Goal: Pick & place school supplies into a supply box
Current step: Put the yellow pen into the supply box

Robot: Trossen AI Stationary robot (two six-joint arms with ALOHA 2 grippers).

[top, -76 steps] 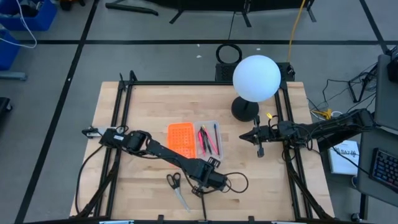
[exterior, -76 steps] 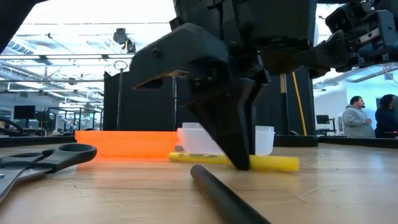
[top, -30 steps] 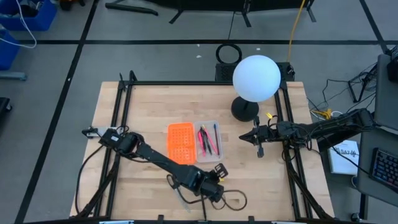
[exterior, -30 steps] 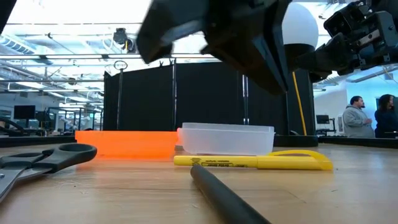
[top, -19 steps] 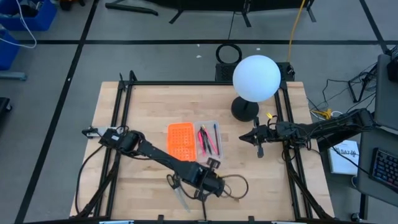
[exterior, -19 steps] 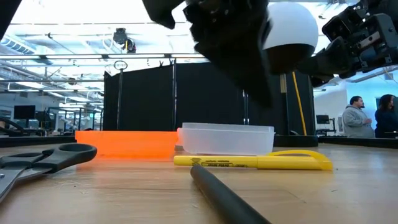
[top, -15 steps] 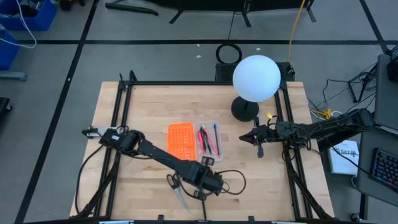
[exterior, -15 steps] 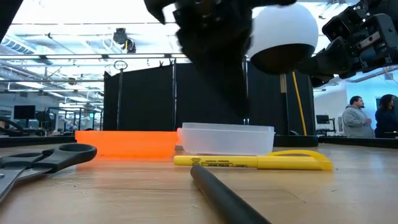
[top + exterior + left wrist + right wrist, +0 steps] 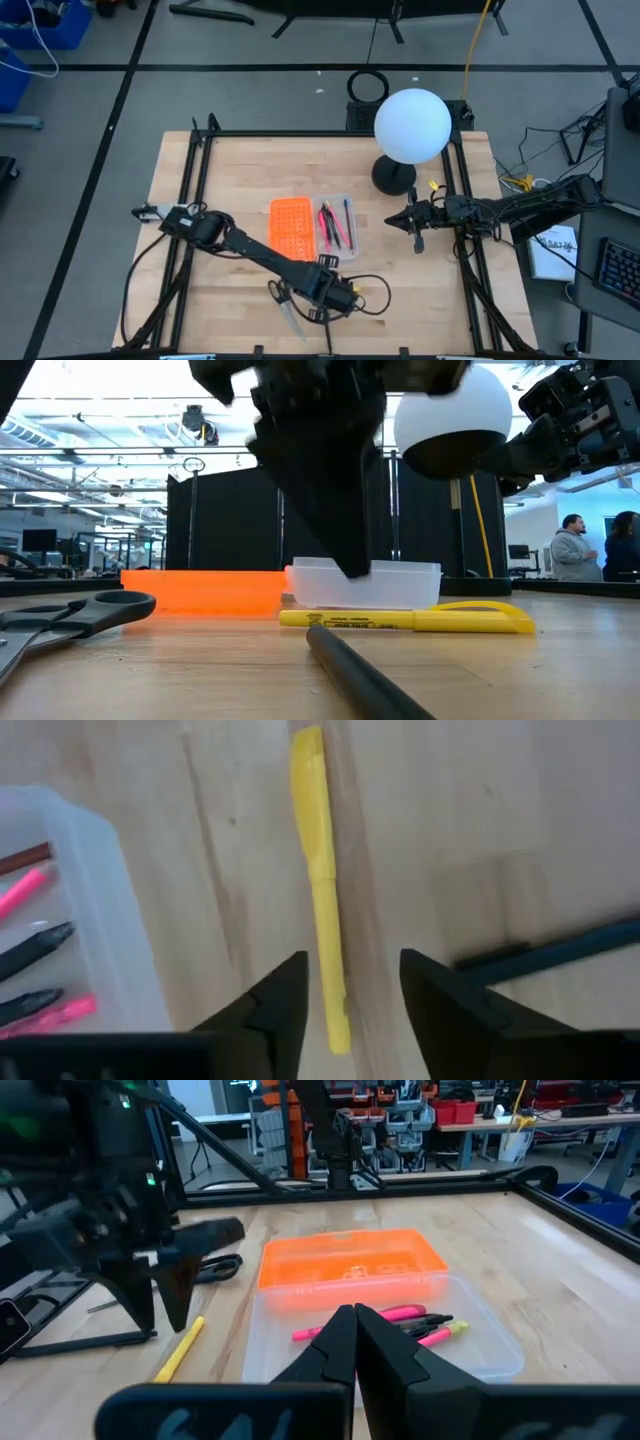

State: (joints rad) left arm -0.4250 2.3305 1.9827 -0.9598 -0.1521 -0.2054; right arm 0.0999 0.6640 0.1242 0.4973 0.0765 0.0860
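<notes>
A yellow pen (image 9: 318, 850) lies flat on the wooden table, also seen in the low view (image 9: 420, 621), just in front of the supply box. My left gripper (image 9: 355, 965) is open and hovers above the pen's near end, one finger to each side, touching nothing; it also shows in the high view (image 9: 327, 289). The box has an orange half (image 9: 291, 228) and a translucent tray (image 9: 338, 222) holding pink and black pens. Black-handled scissors (image 9: 283, 305) lie flat near the front edge. My right gripper (image 9: 416, 228) is shut and empty, held above the table's right part.
A white globe lamp (image 9: 412, 125) stands at the back right on a dark base (image 9: 392, 177). A dark rod-like thing (image 9: 365, 678) lies close to the yellow pen, and a black cable (image 9: 372, 300) loops by the left gripper. Two people (image 9: 590, 548) stand far behind the table.
My left gripper has risen from low down at the yellow pen, shifting a little toward the table's left edge and turning as it went. The yellow pen has shifted and turned a little, and the scissors have stayed where they lay.
</notes>
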